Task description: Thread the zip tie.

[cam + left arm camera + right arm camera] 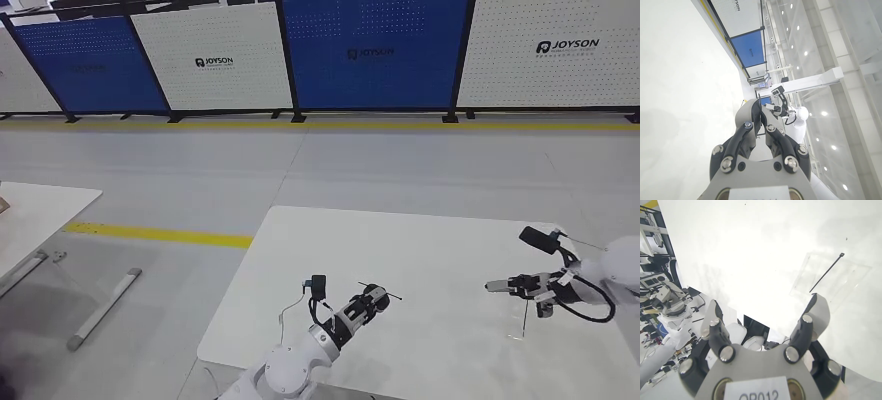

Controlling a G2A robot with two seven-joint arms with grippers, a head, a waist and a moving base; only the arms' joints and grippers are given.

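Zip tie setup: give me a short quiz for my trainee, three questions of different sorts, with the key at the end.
1. True or false: the right gripper is shut.
2. Multiple choice: the loose zip tie lies on A) a clear sheet on the table, B) a blue bin, C) the floor.
3. Fill in: the left gripper is shut on a thin black ____.
Key: 1 false, it is open with nothing between its jaws; 2 A; 3 zip tie.
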